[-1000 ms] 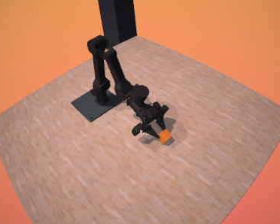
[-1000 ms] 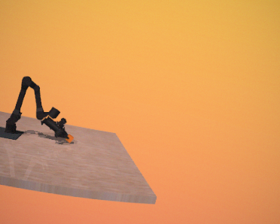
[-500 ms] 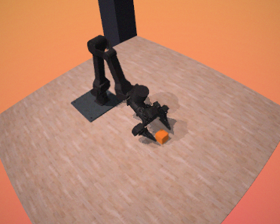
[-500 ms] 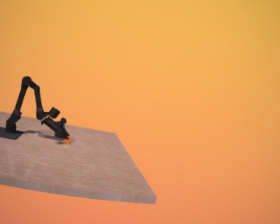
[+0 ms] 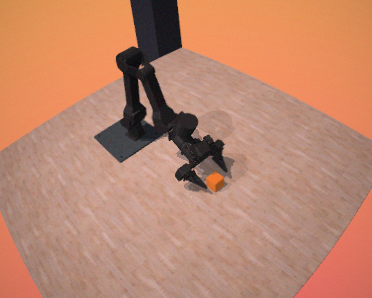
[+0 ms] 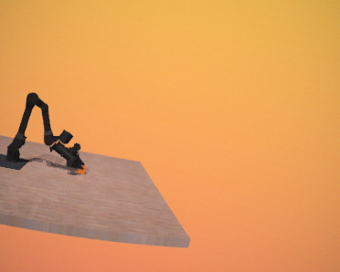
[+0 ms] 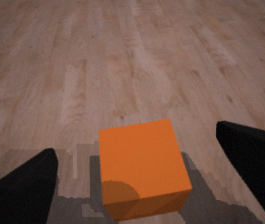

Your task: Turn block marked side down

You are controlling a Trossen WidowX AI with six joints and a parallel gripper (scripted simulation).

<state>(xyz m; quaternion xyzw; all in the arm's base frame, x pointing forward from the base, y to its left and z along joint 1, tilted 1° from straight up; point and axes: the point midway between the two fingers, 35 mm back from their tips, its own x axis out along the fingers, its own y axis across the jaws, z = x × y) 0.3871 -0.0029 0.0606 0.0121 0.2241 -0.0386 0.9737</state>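
The orange block (image 5: 215,182) (image 6: 82,170) (image 7: 141,162) is on the table (image 5: 138,240) (image 6: 126,214) (image 7: 134,55). In the wrist view one broad plain orange face and a narrow darker face below it show. No mark shows on any visible face, and the underside is hidden. My gripper (image 5: 216,180) (image 6: 83,167) (image 7: 137,142) is wide open and low over the table, pointing down at a slant. Its fingers stand on either side of the block, with a gap on each side in the wrist view, the wider one on the right.
The arm's dark base plate (image 5: 119,146) (image 6: 3,162) lies on the table behind the gripper. A dark pillar (image 5: 158,30) stands at the table's far corner in the top view. The arm casts shadows around the block.
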